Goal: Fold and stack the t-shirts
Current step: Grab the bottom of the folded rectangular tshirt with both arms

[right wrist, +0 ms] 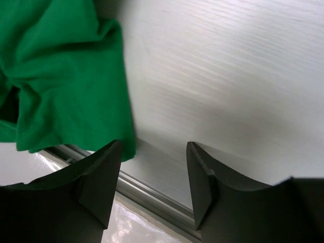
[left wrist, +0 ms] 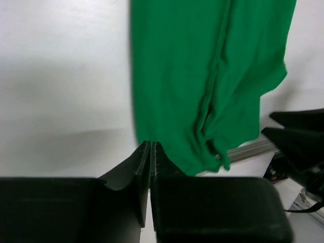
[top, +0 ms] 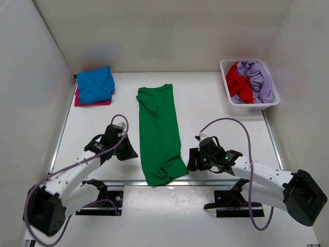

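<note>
A bright green t-shirt [top: 159, 134] lies folded into a long strip down the middle of the table, its near end over the front rail. It also shows in the left wrist view [left wrist: 202, 71] and the right wrist view [right wrist: 61, 71]. My left gripper [top: 129, 150] is shut and empty, just left of the strip's near part. My right gripper [top: 191, 159] is open and empty, just right of the strip's near corner. A folded blue t-shirt [top: 95, 84] lies on a magenta-pink one [top: 82, 102] at the back left. Red [top: 239, 82] and lilac [top: 257, 80] t-shirts fill the basket.
A white lattice basket [top: 225, 67] stands at the back right. White walls enclose the table on three sides. A metal rail [top: 205, 181] runs along the table's front edge, also seen in the right wrist view [right wrist: 152, 195]. Purple cables loop from both arms.
</note>
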### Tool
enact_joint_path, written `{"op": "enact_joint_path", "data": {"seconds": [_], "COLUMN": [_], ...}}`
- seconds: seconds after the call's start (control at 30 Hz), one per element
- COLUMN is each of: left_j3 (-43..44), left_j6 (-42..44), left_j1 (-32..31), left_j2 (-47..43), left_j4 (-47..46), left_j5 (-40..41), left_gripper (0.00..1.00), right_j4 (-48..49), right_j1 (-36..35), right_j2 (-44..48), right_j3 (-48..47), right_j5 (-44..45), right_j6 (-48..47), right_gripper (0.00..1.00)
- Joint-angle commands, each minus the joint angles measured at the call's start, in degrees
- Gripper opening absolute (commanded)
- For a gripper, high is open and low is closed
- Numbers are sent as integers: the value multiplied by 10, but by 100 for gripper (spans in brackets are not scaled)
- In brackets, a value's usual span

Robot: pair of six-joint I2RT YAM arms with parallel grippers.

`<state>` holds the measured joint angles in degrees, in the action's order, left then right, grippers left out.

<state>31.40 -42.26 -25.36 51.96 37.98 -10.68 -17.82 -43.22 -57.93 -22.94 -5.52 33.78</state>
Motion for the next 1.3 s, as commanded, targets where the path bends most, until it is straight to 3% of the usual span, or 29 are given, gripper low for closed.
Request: {"op": "enact_joint_path", "data": {"seconds": [0.0,0.13,0.23,0.5,0.7,0.83,0.97,1.27], "left_j3": [30,50,38,-7,17,-28,-52,-69], "left_j6": [-34,-34,-27,-21,-23,-76,-143,-212], "left_j1": [-19,-48,-53,-102,-164,-177,-224,-282], "left_j2": [87,167,160,117,140,106,87,104], "left_j4": [-127,-109,-78,-12,34,-17,-54,-102], "left_j5": [-15,11,9,-36,-15,-29,15,53], "left_gripper": [15,11,10,19,34,42,42,41], "right_j4": [43,53,60,63,64,62,69,70], "right_j1": [-20,-37,-43,-55,-52,-53,-49,-48], "right_j2": [-23,-35,-46,-86,-92,-93,-93,-96], "right_j3": [-15,-9,-10,-29,-36,-33,-26,-28], "right_j5": [-6,-5,-20,-31,-25,-19,-16,-20], "right_j6": [7,23,22,21,18,22,27,23], "right_gripper": [51,49,48,48,49,49,49,50]}}
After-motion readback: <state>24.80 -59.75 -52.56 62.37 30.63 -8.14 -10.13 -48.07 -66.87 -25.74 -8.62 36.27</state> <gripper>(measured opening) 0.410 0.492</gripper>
